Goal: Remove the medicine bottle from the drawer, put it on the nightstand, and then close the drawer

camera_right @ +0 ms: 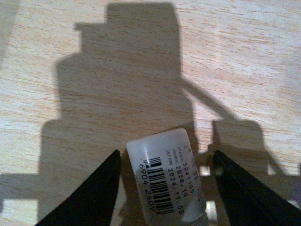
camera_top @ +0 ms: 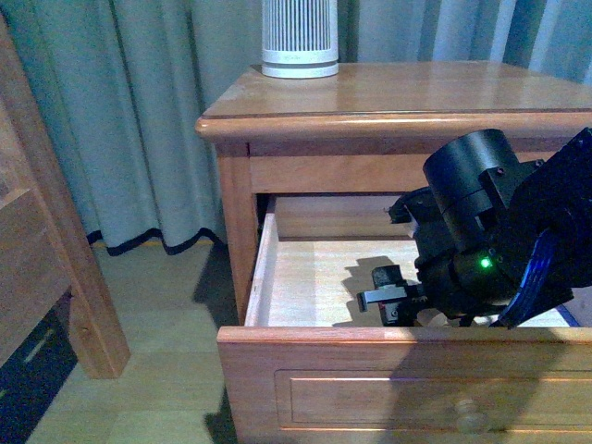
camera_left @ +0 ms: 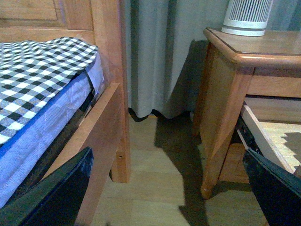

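The nightstand [camera_top: 407, 92] stands ahead with its taller drawer [camera_top: 314, 277] pulled out, pale wood inside. My right gripper [camera_top: 400, 298] reaches down into the drawer. In the right wrist view the medicine bottle [camera_right: 167, 176] lies on the drawer floor, white with a barcode label, between my right gripper's [camera_right: 167, 188] open fingers [camera_right: 94, 193]; it sits closer to one finger, and I cannot tell if it touches. In the front view the bottle is hidden behind the arm. My left gripper [camera_left: 169, 188] is open and empty, held up and pointing toward the gap between the bed and the nightstand [camera_left: 235, 84].
A large white ribbed appliance [camera_top: 300, 37] stands on the nightstand top at the back left. A wooden bed frame [camera_top: 46, 231] with a checked cover [camera_left: 37, 70] is to the left. Grey curtains [camera_top: 139, 111] hang behind. The drawer's round knob [camera_top: 470, 416] is at the front.
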Robot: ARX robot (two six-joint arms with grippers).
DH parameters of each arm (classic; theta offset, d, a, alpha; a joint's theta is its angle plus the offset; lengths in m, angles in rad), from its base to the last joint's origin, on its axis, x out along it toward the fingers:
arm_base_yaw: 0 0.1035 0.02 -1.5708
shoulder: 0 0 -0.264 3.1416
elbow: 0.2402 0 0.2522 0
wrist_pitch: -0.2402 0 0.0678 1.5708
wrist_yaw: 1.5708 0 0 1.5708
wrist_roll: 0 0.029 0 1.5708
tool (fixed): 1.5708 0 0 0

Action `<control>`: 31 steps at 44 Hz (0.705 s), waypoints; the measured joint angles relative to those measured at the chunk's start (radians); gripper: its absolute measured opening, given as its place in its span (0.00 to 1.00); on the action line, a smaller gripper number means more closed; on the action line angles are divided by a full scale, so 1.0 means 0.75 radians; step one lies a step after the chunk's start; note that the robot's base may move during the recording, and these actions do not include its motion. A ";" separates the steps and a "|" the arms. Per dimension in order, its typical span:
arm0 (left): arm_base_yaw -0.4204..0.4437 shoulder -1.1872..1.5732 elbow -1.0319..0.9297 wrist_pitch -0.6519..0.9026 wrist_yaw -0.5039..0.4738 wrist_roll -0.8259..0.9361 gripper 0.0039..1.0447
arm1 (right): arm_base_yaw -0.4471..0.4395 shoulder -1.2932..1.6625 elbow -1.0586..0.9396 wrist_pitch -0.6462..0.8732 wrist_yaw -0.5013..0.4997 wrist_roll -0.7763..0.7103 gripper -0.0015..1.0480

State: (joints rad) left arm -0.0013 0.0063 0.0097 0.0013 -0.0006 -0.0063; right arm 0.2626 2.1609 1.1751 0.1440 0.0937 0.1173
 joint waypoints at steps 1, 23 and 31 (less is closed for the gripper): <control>0.000 0.000 0.000 0.000 0.000 0.000 0.94 | 0.000 0.000 0.000 0.000 -0.002 0.000 0.54; 0.000 0.000 0.000 0.000 0.000 0.000 0.94 | -0.011 -0.522 -0.258 0.079 -0.105 0.007 0.28; 0.000 0.000 0.000 0.000 0.000 0.000 0.94 | -0.035 -0.787 -0.216 0.079 -0.111 -0.032 0.28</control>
State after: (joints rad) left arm -0.0013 0.0063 0.0097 0.0013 -0.0006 -0.0063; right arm 0.2367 1.5707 1.0134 0.2035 0.0105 0.0933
